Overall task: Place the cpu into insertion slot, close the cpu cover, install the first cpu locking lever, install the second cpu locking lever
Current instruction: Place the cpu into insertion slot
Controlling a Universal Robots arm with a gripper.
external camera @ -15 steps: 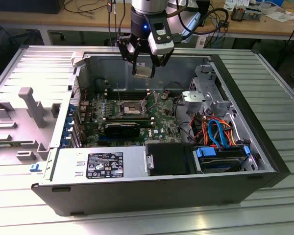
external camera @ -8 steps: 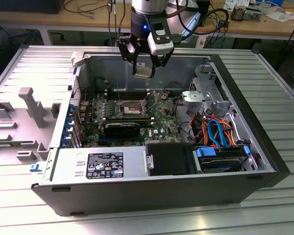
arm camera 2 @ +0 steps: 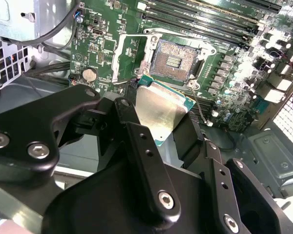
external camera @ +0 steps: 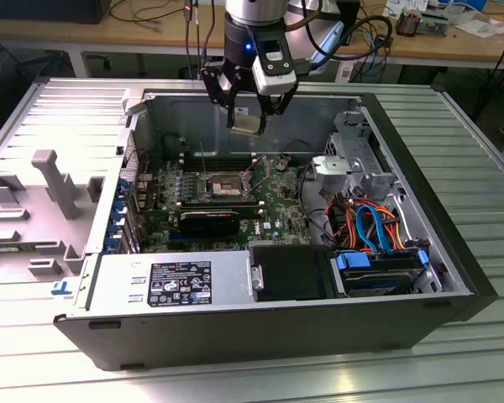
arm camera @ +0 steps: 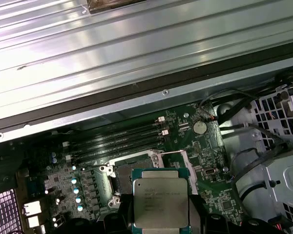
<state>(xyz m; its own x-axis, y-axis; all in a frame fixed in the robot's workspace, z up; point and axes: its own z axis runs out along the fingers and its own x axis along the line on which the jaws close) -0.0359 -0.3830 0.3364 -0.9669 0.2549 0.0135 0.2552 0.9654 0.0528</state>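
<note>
Hand (external camera: 250,113) grips the cpu (external camera: 247,125) by its edges, metal top facing up. Cpu hangs above the insertion slot (arm camera 2: 175,61), apart from it; slot's centre lies bare.

Flat square metal cpu (arm camera: 160,202): silver-grey top, green edge. Square insertion slot (arm camera 2: 178,58): dark centre, silver rim. Flat circuit board (arm camera 2: 107,44): green. Thin cables (external camera: 368,228) at slot's 3 o'clock, exterior view: blue, orange.

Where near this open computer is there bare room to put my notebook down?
The ribbed metal table is bare along the case's front and on the exterior view's right. Inside is crowded: cables, circuit board, and the pincer holding the cpu over it.
</note>
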